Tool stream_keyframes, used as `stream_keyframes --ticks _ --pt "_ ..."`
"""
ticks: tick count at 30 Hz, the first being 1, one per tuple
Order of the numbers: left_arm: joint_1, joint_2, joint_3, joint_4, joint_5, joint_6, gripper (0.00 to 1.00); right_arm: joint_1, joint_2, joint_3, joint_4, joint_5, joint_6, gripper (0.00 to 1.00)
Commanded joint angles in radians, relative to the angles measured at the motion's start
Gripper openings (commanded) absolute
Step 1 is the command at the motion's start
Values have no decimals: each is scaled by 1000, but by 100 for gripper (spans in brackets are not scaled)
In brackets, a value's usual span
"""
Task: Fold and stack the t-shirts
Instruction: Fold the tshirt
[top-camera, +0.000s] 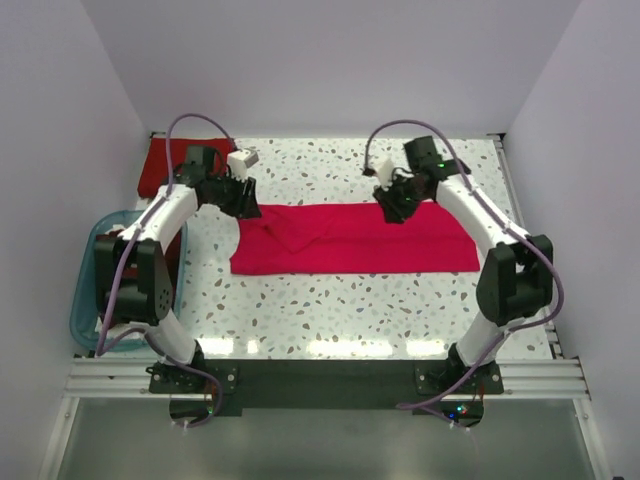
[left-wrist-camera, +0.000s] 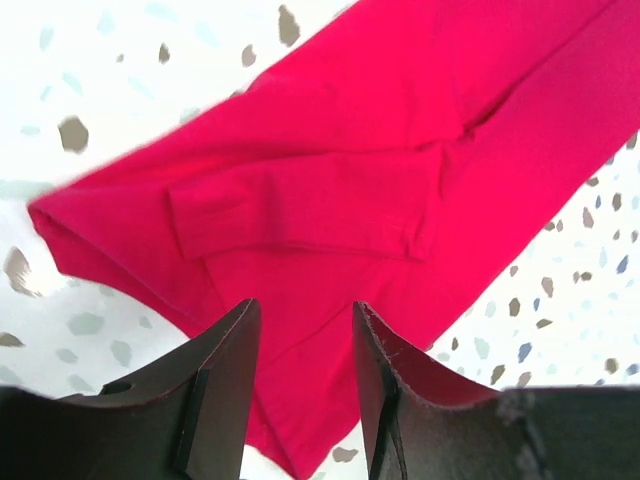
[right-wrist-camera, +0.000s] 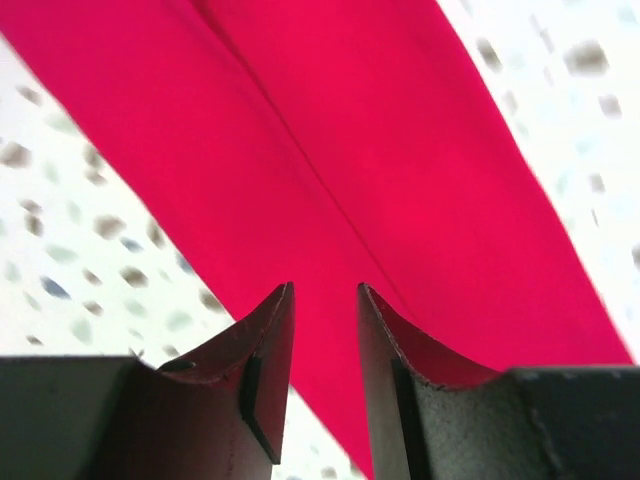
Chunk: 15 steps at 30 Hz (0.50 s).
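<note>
On my screen the crimson-pink t-shirt (top-camera: 355, 238) lies flat in the middle of the table (top-camera: 400, 305), folded into one long band with quite straight edges. The cloth is soft and matte, with some small wrinkles near its left end. The table surface is white and glossy, with grey and brown speckles (it looks like terrazzo stone).

My left hand (left-wrist-camera: 305, 320) hangs over the left end of this shirt. Its two dark fingers (left-wrist-camera: 215, 390) stand apart, and in the gap I see only the red cloth below, so it grips nothing. Under it a short sleeve (left-wrist-camera: 300, 215) is folded flat over the body of the shirt, with a stitched hem at its end.

My right hand (right-wrist-camera: 325, 300) is above the far edge of the same shirt, a little right of its middle. Its fingers (right-wrist-camera: 250, 380) are parted too, with nothing between them. Below it a long straight crease (right-wrist-camera: 300, 170) runs along the cloth.

A darker red t-shirt (top-camera: 168, 160) lies beyond the far left corner of the crimson one, as a compact rectangle. A translucent blue tub (top-camera: 88, 300) with rounded corners stands to the left of the crimson shirt, on the near side.
</note>
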Motion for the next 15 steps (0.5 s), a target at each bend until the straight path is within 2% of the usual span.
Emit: stream_keyframes --ticks 1,8,15 --pt "31 62 23 -13 59 -136 47 149 50 54 168 -65 96 36" --pt "40 21 -111 -24 5 -185 45 399 228 191 325 -70 104 37" --pt "46 22 -158 -59 -50 -157 44 533 371 289 331 -35 66 36"
